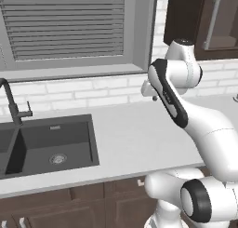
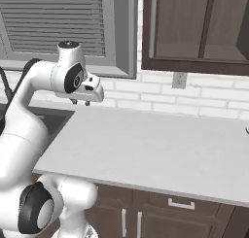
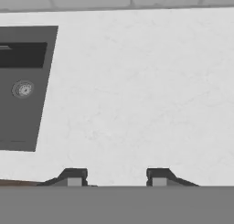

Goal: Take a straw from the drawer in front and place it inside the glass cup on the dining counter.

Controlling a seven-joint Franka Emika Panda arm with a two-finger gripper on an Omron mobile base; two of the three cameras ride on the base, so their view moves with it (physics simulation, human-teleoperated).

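The straw lay in no place I could make out, presumably inside the closed drawer point(image 2: 181, 203) under the table point(image 2: 160, 149) edge; which of the dark brown fronts below was the right one could not be settled, the panel with the small metal handle being the likeliest. The gripper point(image 2: 80, 102) hung above the white table near the sink point(image 1: 46, 145), jaws partly apart with nothing between them, fingertips point(image 3: 73, 176) seen over bare surface in the hand view. So the task's thing sat lower than the jaws and nearer the base, behind a wooden front. Risks, as judged: reaching down from this height could strike the table lip; a poor hook on the slim handle could slip; the thin straw could roll from a loose pinch.
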